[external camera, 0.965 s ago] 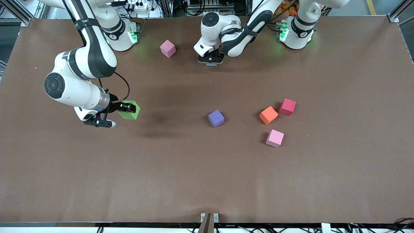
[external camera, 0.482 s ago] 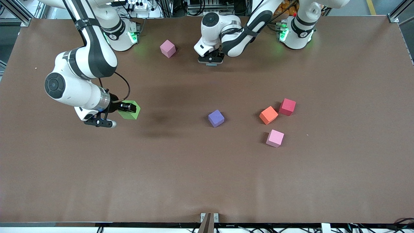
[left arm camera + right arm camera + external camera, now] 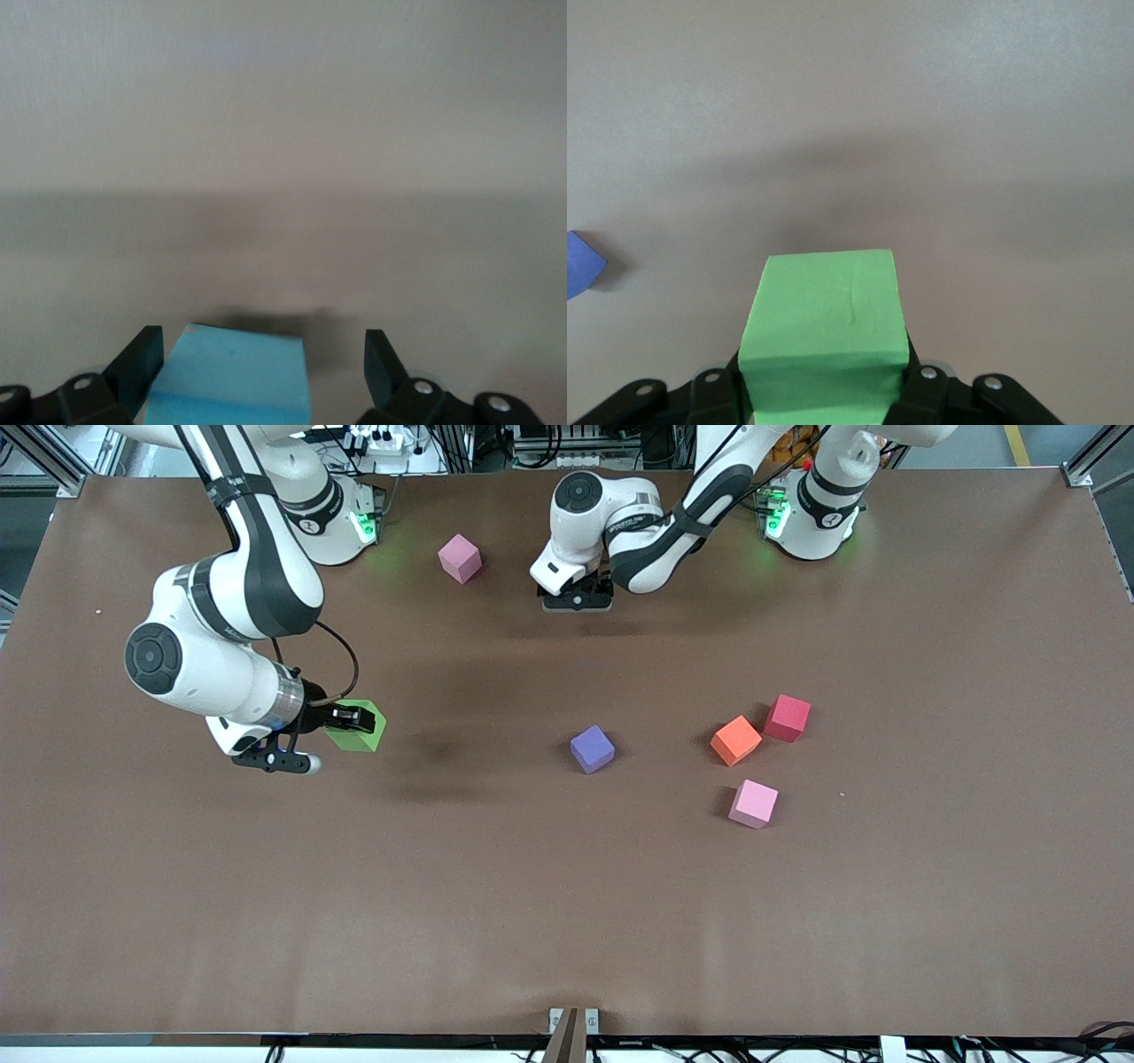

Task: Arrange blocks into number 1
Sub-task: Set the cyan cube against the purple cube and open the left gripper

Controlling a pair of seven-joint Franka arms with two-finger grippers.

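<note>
My right gripper is shut on the green block, holding it well above the table at the right arm's end; in the right wrist view the green block fills the space between the fingers of the right gripper. My left gripper is low over the table near the bases and open. The light blue block lies between the two fingers of the left gripper, close to one finger. The front view hides this block. Only one purple block shows.
A pink block lies near the right arm's base. The orange block and the red block sit corner to corner toward the left arm's end. A second pink block lies nearer the front camera than they do.
The left gripper has opened over the light blue block, whose sliver no longer shows in the front view. The right gripper with the green block has barely shifted.
</note>
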